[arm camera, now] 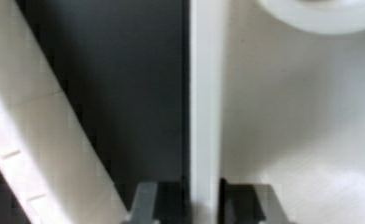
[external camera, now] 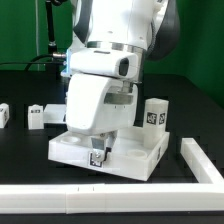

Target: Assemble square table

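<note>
The square table [external camera: 135, 155], a white slab with a raised rim, lies flat on the black tabletop at the front centre of the exterior view. My gripper [external camera: 97, 157] reaches down at a slant onto its front edge. In the wrist view the slab's thin rim [arm camera: 205, 90] runs between the two dark fingers [arm camera: 158, 202], and the gripper [arm camera: 204, 192] is shut on that rim. A round corner socket [arm camera: 325, 14] shows inside the square table [arm camera: 303, 110]. One tagged white leg [external camera: 155, 113] stands upright at the slab's far right corner. The arm hides the slab's middle.
Two more tagged legs [external camera: 42, 115] [external camera: 3, 114] stand at the exterior view's left. A long white bar fence [external camera: 100, 197] runs along the front and turns up the right side [external camera: 200, 160]. The same white bar [arm camera: 37, 150] lies close beside the gripped rim.
</note>
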### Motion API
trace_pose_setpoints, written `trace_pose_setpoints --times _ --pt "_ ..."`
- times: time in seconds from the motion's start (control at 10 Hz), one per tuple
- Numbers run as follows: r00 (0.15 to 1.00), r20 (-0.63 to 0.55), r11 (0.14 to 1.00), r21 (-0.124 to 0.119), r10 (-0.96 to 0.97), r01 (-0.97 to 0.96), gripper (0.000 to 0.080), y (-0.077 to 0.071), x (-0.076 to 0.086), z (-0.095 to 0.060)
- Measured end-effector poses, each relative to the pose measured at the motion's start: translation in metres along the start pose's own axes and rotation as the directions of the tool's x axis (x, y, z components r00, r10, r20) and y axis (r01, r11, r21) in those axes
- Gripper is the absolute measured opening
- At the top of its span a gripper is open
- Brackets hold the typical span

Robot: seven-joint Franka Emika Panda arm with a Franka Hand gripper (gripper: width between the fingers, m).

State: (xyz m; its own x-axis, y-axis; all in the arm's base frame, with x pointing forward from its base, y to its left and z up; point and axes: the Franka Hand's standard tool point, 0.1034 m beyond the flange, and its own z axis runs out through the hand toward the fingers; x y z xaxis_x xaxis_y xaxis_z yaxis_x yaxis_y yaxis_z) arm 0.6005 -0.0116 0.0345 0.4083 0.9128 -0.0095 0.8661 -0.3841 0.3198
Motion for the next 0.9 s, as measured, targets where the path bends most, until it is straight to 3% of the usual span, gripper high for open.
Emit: trace_pose_setpoints --times 0.2,0.3,0.6,0.7,0.9 --pt "0.997 0.002 0.997 -0.001 -0.078 0.078 0.0071 0.000 0.000 0.000" --pt "0.980 0.011 0.980 0.003 -0.198 0.198 0.0071 0.006 0.008 0.001" --pt "0.952 0.024 0.952 -0.012 -0.305 0.306 0.0071 0.033 0.035 0.011" --pt "0.948 0.028 0.949 -0.008 -0.316 0.316 0.0071 0.038 0.044 0.015" --pt "0.950 0.044 0.951 0.029 -0.309 0.307 0.0072 0.035 0.054 0.015"
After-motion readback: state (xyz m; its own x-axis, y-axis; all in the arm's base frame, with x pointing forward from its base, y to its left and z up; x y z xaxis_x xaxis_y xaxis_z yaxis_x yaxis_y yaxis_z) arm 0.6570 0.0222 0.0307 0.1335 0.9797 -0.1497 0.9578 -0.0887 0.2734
